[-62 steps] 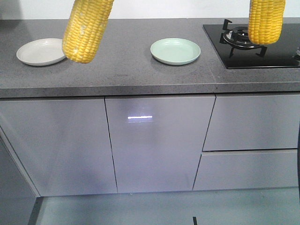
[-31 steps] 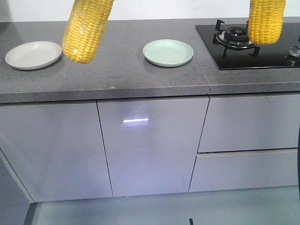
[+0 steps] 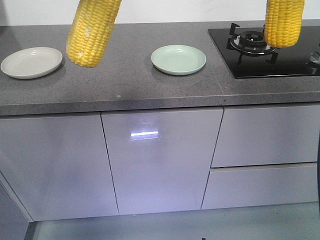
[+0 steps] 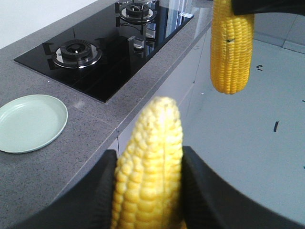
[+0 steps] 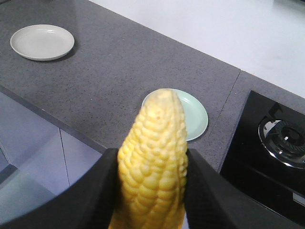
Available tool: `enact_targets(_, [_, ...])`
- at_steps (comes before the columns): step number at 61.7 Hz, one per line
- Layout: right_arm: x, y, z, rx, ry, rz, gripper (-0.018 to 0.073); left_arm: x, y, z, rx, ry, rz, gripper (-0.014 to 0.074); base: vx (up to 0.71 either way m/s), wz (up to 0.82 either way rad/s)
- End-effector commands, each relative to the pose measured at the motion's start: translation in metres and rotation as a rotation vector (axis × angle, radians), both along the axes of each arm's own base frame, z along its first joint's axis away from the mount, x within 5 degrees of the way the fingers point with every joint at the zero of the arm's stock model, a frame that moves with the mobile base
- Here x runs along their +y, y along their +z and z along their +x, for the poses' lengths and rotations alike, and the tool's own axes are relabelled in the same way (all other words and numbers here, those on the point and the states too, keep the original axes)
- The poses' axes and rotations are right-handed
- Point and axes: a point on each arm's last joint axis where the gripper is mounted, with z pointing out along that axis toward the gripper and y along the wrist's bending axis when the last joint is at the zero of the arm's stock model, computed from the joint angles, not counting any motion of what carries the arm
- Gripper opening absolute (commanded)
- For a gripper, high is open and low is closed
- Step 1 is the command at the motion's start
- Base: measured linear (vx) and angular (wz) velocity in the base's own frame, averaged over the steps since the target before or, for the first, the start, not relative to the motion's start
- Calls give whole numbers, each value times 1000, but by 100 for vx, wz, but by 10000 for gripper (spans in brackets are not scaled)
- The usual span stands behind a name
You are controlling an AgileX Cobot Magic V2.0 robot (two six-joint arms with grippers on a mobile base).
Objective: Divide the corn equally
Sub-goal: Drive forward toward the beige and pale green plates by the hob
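Grey speckled table (image 3: 130, 80) is being shown running above glossy pale cabinet doors (image 3: 160, 160). Well to the left of the green plate (image 3: 178, 59), a white plate (image 3: 31, 62) is being carried by the table. Between that white plate and the green plate, but raised clear of the table, the left cob (image 3: 92, 31) is being held, hanging slightly tilted. It is being clamped on both sides by the black fingers (image 4: 97, 191) of the left end effector (image 4: 148, 160). Just right of the green plate, a black gas hob (image 3: 270, 57) is being seen set into the table. Further right of the green plate, above the hob, the right cob (image 3: 284, 22) is being gripped between the closed-in fingers (image 5: 90, 191) of the right end effector (image 5: 151, 157).
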Motion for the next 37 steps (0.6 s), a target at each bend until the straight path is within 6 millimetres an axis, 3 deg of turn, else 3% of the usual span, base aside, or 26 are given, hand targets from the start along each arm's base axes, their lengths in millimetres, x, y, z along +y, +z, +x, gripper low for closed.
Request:
enact_targets(1, [-1, 16, -17, -64, 4, 16, -1, 4, 22, -21, -65, -13, -70, -8, 6, -1])
enact_targets(37, [-1, 16, -17, -64, 4, 16, -1, 4, 22, -21, -65, -13, -70, -8, 9, -1])
